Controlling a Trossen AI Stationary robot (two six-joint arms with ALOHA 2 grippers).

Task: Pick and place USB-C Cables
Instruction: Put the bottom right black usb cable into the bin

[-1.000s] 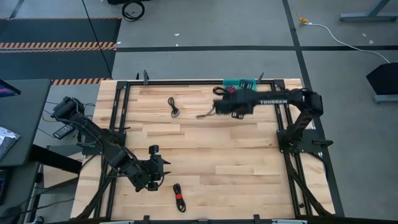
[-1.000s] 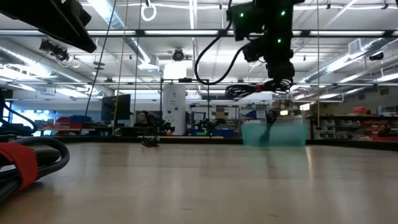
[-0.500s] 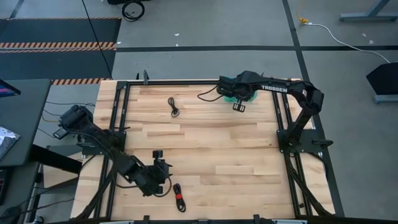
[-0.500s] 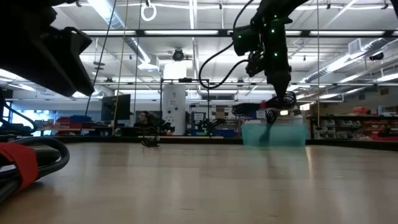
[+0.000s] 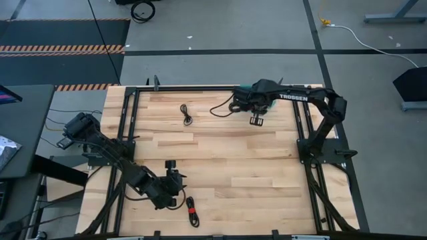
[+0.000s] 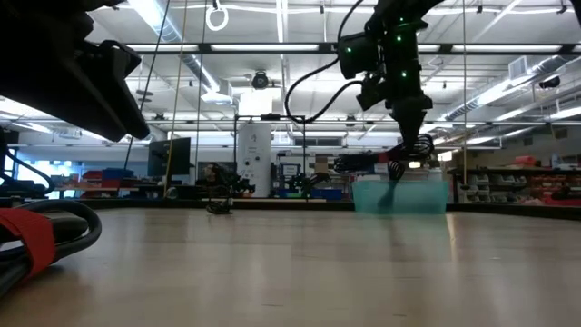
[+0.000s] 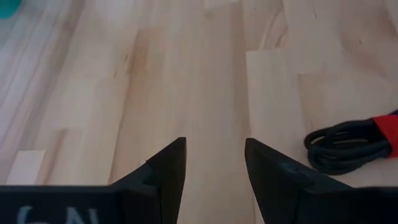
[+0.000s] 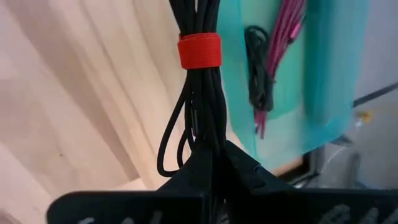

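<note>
Swinging over since a second ago, right tool [image 8: 211,155] clamps red-tied black cable bundle [image 8: 200,93] beside translucent teal bin [image 8: 323,68]; dangling loops may snag its rim. Left tool [image 7: 214,162] gapes empty

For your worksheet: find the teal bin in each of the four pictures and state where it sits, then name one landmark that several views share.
High view: teal bin at the table's far edge, mostly hidden under the right arm.
Low view: right of centre, at the table's far edge.
Left wrist view: a blurred teal patch in a corner, probably the bin.
Right wrist view: beyond the right pincer, holding cables.
Shared landmark: the red-tied cable bundle that pincer grips.
</note>
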